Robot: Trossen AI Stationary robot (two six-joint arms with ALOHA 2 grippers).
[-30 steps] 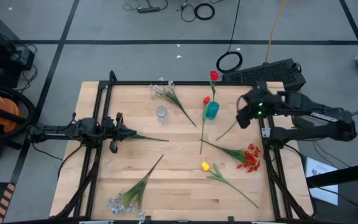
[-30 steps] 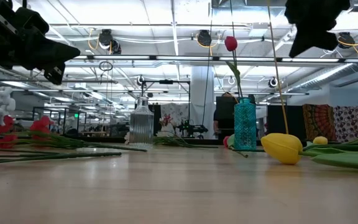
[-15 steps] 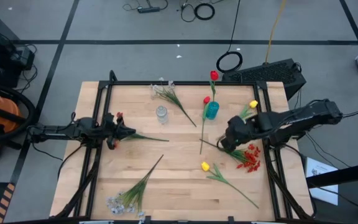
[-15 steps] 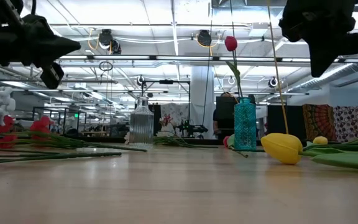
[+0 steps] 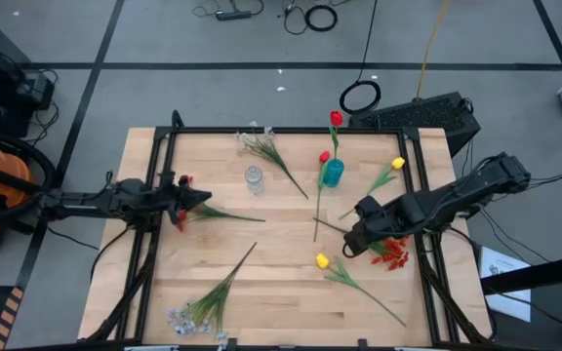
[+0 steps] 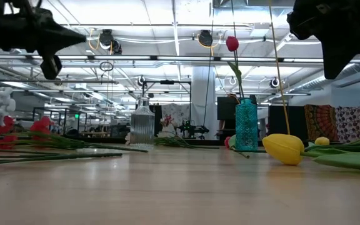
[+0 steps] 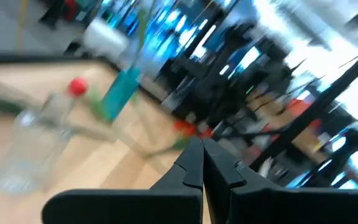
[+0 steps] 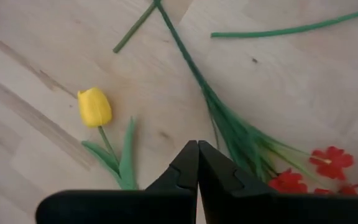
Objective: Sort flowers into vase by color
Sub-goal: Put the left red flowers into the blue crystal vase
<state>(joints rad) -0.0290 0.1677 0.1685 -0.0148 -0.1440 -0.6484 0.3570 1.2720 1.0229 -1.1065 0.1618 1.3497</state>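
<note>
A red tulip (image 5: pixel 336 119) stands in the teal vase (image 5: pixel 332 174). The clear vase (image 5: pixel 253 178) holds nothing. Lying flat on the table are another red tulip (image 5: pixel 325 156), two yellow tulips (image 5: pixel 322 260) (image 5: pixel 398 164), a red spray (image 5: pixel 393 249), pale sprays (image 5: pixel 261 148) (image 5: pixel 198 312) and a stem (image 5: pixel 232 214) by the left gripper. My left gripper (image 5: pixel 206 199) is shut and raised above that stem. My right gripper (image 8: pixel 197 155) is shut and hovers over the red spray's stem (image 8: pixel 229 124), beside the yellow tulip (image 8: pixel 95 107).
A black frame (image 5: pixel 154 175) runs along the table's left, right and far edges. A black box (image 5: pixel 427 115) and cables lie past the far right corner. Bare wood (image 5: pixel 281 283) shows in the near middle, between the pale spray and the yellow tulip.
My right gripper has swung from the far right, over the yellow tulip there, toward the near edge and a little left, and now hangs over the red spray's stem. That yellow tulip now shows uncovered. My left gripper has risen slightly and levelled out.
</note>
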